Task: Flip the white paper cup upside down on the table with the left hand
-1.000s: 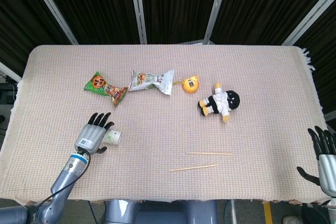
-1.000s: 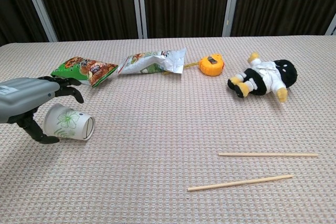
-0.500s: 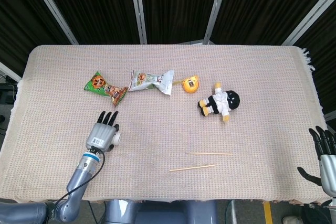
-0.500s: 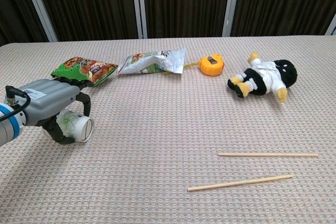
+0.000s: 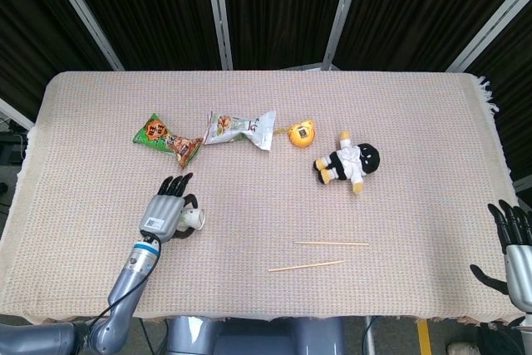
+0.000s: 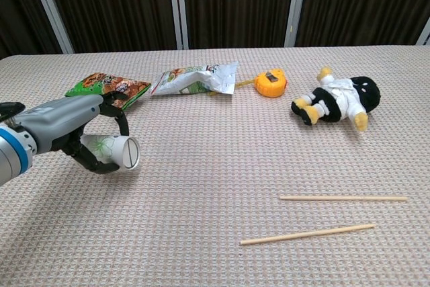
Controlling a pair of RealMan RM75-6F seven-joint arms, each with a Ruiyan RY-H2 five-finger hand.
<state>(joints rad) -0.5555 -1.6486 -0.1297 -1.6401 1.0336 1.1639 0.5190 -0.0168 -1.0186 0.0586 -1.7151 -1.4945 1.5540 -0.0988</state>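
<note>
Left hand [image 6: 74, 129] grips the cup [image 6: 114, 150] sideways, base toward three o'clock; next, roll it mouth-down onto the counter [image 6: 215, 186].

A lab-like robot test stand is showing here: black curtains [image 6: 235, 5] on metal frame bars [image 5: 218, 10] are enclosing a cloth-covered table [image 5: 416, 122] holding assorted odds and ends.

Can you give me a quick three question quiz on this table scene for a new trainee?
1. True or false: the left hand holds the white paper cup on its side.
2. Which lies nearest the plush doll? A green snack bag B orange tape measure C the cup
3. Fill in: two wooden ____ lie on the cloth.

Key: 1 true; 2 B; 3 sticks
</note>
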